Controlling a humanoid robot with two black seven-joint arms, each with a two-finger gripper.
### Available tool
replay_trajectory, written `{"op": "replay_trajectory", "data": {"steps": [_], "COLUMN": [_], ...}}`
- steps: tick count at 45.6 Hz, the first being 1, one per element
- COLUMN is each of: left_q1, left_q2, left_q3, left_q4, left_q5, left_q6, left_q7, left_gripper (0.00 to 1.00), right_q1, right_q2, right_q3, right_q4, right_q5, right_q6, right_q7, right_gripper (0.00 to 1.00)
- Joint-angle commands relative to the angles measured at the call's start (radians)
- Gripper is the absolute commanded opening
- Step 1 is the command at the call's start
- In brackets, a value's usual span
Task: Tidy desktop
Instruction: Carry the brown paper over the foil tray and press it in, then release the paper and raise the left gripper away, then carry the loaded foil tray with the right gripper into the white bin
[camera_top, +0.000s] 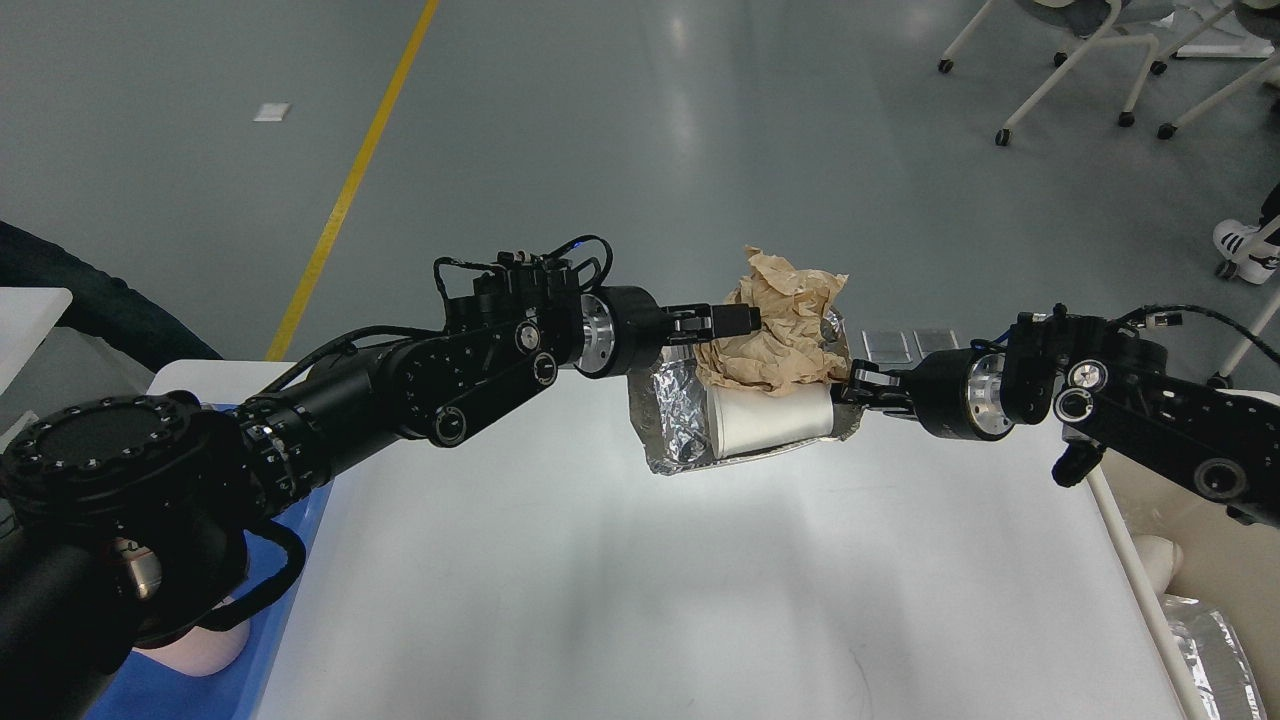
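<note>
From your head view, the desktop (620, 560) lies below both grippers, smooth, white and glossy, with rounded corners. Your left gripper (742, 321) has its jaws closed on a crumpled brown paper wad (785, 330). Your right gripper (852, 388) pinches the rim of a wrinkled foil tray (672, 415), which is held tilted above the desktop. A smooth white paper cup (770, 420) lies on its side in the tray, beneath the paper.

White desktop (620, 560) – smooth, rounded corners – blue tray (290, 560) at its left edge
</note>
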Motion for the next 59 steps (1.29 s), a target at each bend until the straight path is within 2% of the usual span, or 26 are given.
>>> {"op": "replay_trajectory", "data": {"steps": [1, 10, 16, 29, 34, 40, 44, 50, 59], "left_q1": [-0.024, -0.029, -0.027, 0.032, 0.121, 0.288, 0.420, 0.591, 0.733], "left_q2": [0.015, 0.047, 0.110, 0.325, 0.423, 0.542, 0.575, 0.575, 0.567], "left_q3": [-0.001, -0.002, -0.024, -0.263, -0.405, -0.585, -0.717, -0.878, -1.019], "left_q4": [-0.002, -0.003, -0.005, -0.025, -0.110, -0.277, -0.350, -0.382, -0.388], "left_q5": [-0.069, -0.103, -0.232, -0.594, -0.684, -0.700, -0.701, -0.700, -0.701], "left_q6": [-0.010, -0.011, -0.011, -0.027, -0.034, -0.036, -0.037, -0.059, -0.113], "left_q7": [0.000, -0.001, -0.001, -0.001, -0.001, -0.001, -0.001, -0.001, -0.001], "left_gripper": [0.97, 0.97, 0.97, 0.97, 0.97, 0.97, 0.97, 0.97, 0.97], "right_q1": [-0.004, -0.016, -0.034, -0.074, -0.114, -0.171, -0.206, -0.274, -0.387], "right_q2": [-0.002, -0.005, -0.009, -0.048, -0.077, -0.100, -0.117, -0.138, -0.204], "right_q3": [-0.002, 0.000, 0.004, 0.063, 0.116, 0.165, 0.205, 0.290, 0.388], "right_q4": [-0.001, -0.004, -0.004, -0.005, -0.002, 0.001, 0.001, 0.001, -0.001], "right_q5": [0.004, 0.007, 0.010, 0.032, 0.040, 0.044, 0.053, 0.082, 0.156], "right_q6": [0.000, 0.000, 0.000, 0.000, 0.000, 0.000, -0.002, -0.008, -0.034], "right_q7": [-0.002, -0.002, -0.002, -0.003, -0.005, -0.005, -0.005, -0.008, -0.008], "right_gripper": [0.00, 0.00, 0.00, 0.00, 0.00, 0.00, 0.00, 0.00, 0.00]}}
